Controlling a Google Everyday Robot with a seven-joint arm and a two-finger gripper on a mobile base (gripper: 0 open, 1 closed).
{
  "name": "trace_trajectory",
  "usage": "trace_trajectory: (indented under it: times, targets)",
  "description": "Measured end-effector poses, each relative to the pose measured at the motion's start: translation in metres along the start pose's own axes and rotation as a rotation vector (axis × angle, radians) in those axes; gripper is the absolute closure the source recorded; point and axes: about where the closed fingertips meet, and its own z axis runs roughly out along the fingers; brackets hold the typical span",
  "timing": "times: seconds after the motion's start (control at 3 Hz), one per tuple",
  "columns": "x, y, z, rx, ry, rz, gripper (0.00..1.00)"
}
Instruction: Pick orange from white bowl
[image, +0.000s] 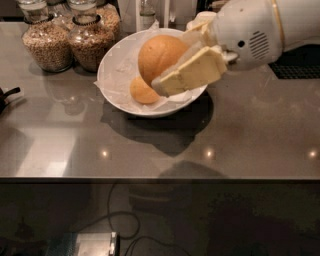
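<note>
The claw (174, 62) is over the right half of the white bowl (107, 75) and it is clenched around the orange (161, 56). One pale flat finger (192, 75) lies across the front of the fruit, on its lower right side, and the other finger comes from behind, near the far rim of the bowl. The orange is over the middle of the bowl. It looks raised from the crinkled white paper (119, 70) that lines the bowl, though its underside is hidden by the finger. A smaller orange (142, 91) rests inside the bowl, just below and to the left of the held one, close to the near wall. The white arm housing (250, 32) reaches in from the right of the bowl, above the bench (75, 145). The bowl stands on this grey bench and throws a dark shadow in front of it. To the left of the bowl, touching or almost touching its rim, stand two glass jars (47, 42) filled with brown grains. Far to the left of the bowl, at the edge of the view, a small dark object (6, 96) lies on the bench; what it is I cannot tell.
</note>
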Motion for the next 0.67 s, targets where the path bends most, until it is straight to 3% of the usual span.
trace_trajectory:
  times: [0.33,0.67]
  targets:
    - [0.016,0.042,-0.01,-0.042,-0.099,-0.045,1.0]
    - [0.024,0.044,-0.035,0.027,-0.106,-0.091,1.0]
